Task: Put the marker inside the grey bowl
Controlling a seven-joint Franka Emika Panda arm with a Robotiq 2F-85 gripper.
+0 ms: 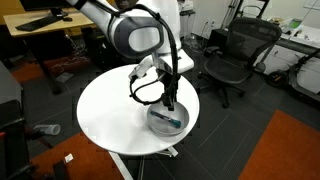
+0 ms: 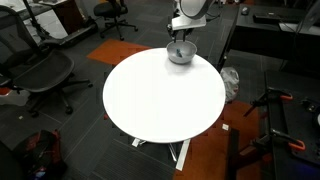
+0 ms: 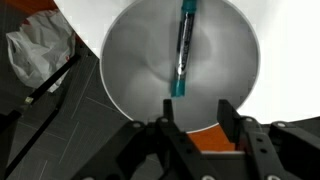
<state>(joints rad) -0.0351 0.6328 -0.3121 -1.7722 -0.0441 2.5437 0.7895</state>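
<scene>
The grey bowl [image 3: 180,65] fills the wrist view and stands near the edge of the round white table in both exterior views [image 1: 165,121] [image 2: 180,53]. The marker [image 3: 184,50], dark with a teal-blue end, lies inside the bowl, its teal end toward my gripper; it also shows as a teal streak in an exterior view [image 1: 170,120]. My gripper [image 3: 197,110] is open and empty, its fingers apart, just above the bowl [image 1: 170,103] [image 2: 181,42].
The round white table [image 1: 110,110] [image 2: 160,95] bears only the bowl. Office chairs [image 1: 235,55] [image 2: 40,75] and desks stand around it. A crumpled plastic bag [image 3: 40,50] lies on the floor below the table edge, beside an orange mat [image 3: 200,135].
</scene>
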